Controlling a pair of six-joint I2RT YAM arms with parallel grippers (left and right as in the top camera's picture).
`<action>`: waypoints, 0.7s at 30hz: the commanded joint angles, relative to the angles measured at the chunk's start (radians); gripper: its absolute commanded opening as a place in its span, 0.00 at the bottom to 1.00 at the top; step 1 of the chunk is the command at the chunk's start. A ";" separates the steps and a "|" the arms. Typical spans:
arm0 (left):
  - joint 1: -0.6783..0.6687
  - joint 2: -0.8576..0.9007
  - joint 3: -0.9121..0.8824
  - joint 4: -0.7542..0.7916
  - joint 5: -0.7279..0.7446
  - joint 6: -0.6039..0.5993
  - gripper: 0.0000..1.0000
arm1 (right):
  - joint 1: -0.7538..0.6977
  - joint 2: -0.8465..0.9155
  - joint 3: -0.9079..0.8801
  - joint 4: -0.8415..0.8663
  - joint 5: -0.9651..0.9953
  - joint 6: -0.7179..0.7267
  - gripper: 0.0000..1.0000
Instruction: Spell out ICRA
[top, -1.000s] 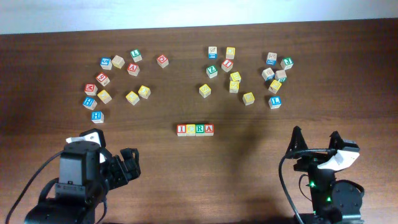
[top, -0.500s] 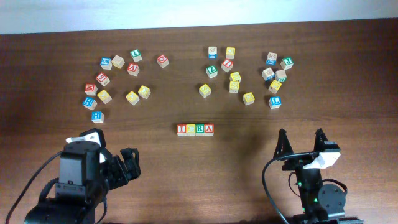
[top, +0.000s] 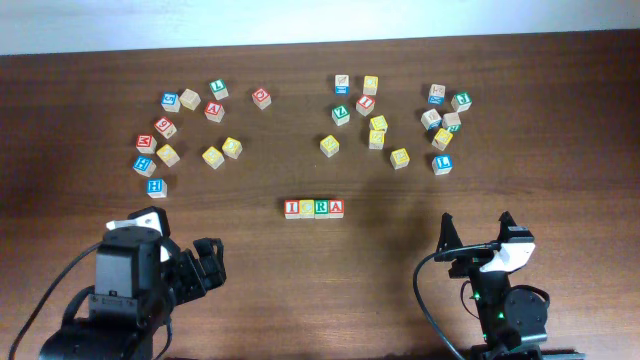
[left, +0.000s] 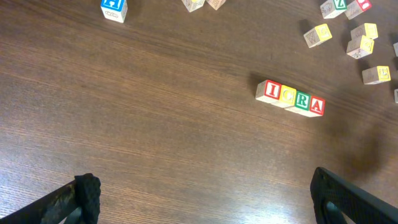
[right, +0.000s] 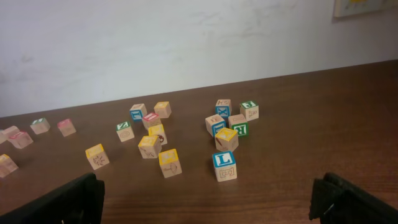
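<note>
Dark wood tabletop. Left tool front-left, jaws spread full wide, empty. Right tool front-right, jaws wide apart, gripping nothing. Loose cubes scattered in clusters across far half. ICRA row at centre: I, C, R, A touching side by side, well apart from both tools.

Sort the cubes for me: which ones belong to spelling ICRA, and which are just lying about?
Part of the job: red I cube, yellow C cube, green R cube, red A cube, side by side in one row reading ICRA.

Just lying about: left scatter of cubes; right scatter of cubes, including the blue L cube.
</note>
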 joint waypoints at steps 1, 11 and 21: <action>-0.002 -0.004 -0.005 0.002 -0.013 -0.009 0.99 | 0.005 -0.011 -0.007 -0.007 -0.002 0.005 0.98; -0.002 -0.004 -0.005 0.001 -0.013 -0.009 0.99 | -0.016 -0.011 -0.007 -0.008 0.002 -0.133 0.98; -0.002 -0.004 -0.005 0.001 -0.013 -0.009 0.99 | -0.045 -0.011 -0.007 -0.010 -0.010 -0.214 0.98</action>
